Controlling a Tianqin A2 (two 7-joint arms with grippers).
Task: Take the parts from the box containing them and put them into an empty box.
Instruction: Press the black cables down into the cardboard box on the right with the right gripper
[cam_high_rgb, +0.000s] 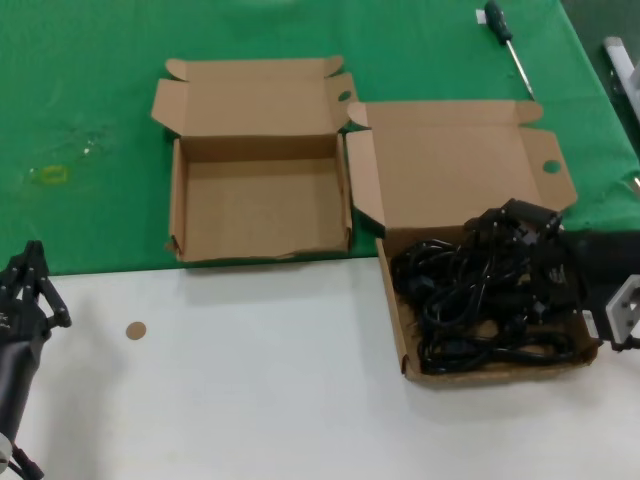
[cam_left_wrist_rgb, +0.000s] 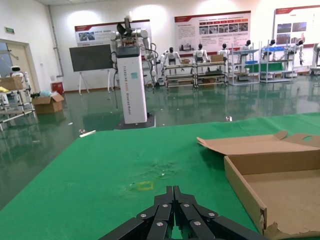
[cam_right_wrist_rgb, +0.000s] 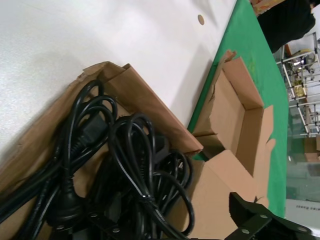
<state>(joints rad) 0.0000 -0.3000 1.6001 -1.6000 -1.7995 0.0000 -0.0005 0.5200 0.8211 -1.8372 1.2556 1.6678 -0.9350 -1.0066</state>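
The parts, a tangle of black power cords (cam_high_rgb: 470, 300), lie in the wider cardboard box (cam_high_rgb: 393, 315) at the right, whose lid (cam_high_rgb: 455, 165) lies open behind it. The empty narrower box (cam_high_rgb: 260, 205) stands open to its left. My right gripper (cam_high_rgb: 518, 262) is down in the wider box at its right side, jaws spread wide and open. In the right wrist view the cords (cam_right_wrist_rgb: 125, 165) lie between its fingers (cam_right_wrist_rgb: 252, 220); the gripper (cam_right_wrist_rgb: 165, 226) holds nothing. My left gripper (cam_high_rgb: 28, 285) is shut and empty at the lower left over the white table, and it also shows in the left wrist view (cam_left_wrist_rgb: 173, 190).
A green-handled screwdriver (cam_high_rgb: 505, 40) lies on the green cloth at the back right, with a white object (cam_high_rgb: 620, 60) at the right edge. A small brown disc (cam_high_rgb: 135, 330) sits on the white table. The empty box also shows in the left wrist view (cam_left_wrist_rgb: 280, 185) and in the right wrist view (cam_right_wrist_rgb: 240, 110).
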